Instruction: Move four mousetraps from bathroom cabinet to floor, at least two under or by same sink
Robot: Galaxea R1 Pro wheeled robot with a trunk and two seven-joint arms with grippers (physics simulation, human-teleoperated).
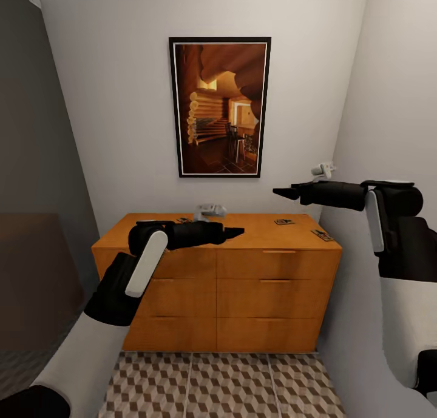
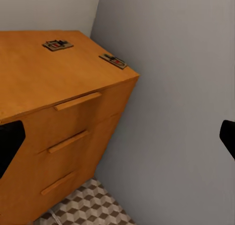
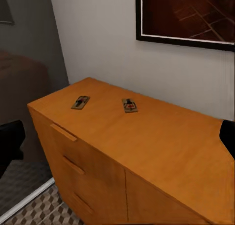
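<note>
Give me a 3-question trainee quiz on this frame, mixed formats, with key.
1. True or false: the mousetraps lie on the floor.
2. Which gripper is nearer the cabinet top in the head view: A left, B right?
3. Fill in: above the cabinet hangs a framed ____.

Key:
1. False; two traps lie on the cabinet's top near the right wall, two more towards its other end.
2. A.
3. Picture.

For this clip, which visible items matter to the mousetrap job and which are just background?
Job items:
- cabinet
- two mousetraps at its right end
- two mousetraps at its left end
- bathroom floor
- left gripper, right gripper, both empty

Background:
- framed picture
- white walls
</note>
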